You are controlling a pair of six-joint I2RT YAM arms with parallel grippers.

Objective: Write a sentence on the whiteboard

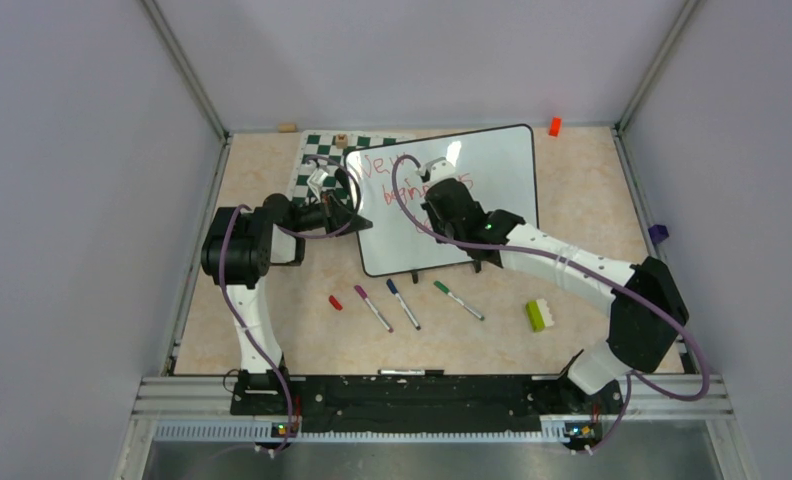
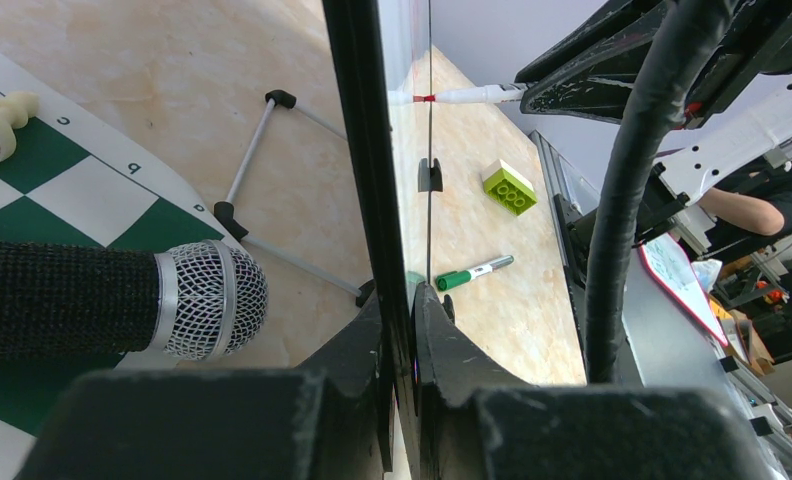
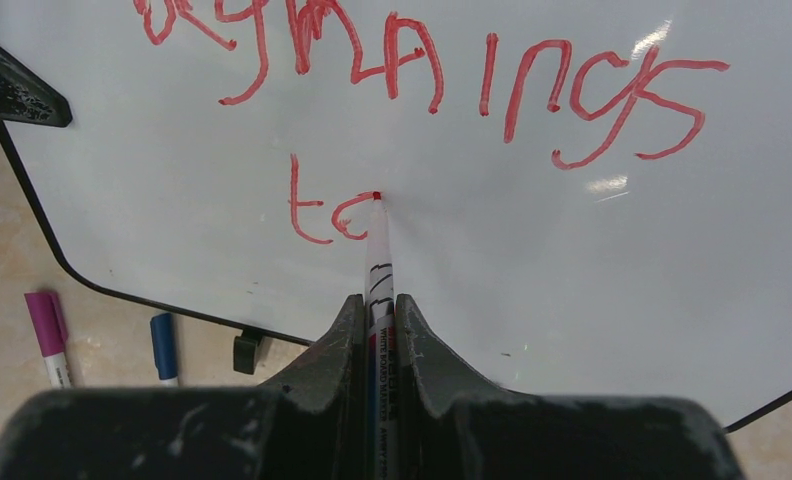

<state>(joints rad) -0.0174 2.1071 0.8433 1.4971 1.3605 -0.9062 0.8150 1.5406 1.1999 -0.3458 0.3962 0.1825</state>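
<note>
Toward the far edge of the desk (image 1: 272, 250) stands one glossy white, black-framed whiteboard (image 1: 502, 160), its left rim pinched by the left gripper (image 2: 400, 320); the right gripper (image 3: 377, 310) clamps one red marker (image 3: 379, 255), tip on the third line of the red handwritten sentence (image 3: 490, 75). Before it lie three capped pens: purple marker (image 1: 373, 308), blue marker (image 1: 403, 303), green marker (image 1: 458, 300)
</note>
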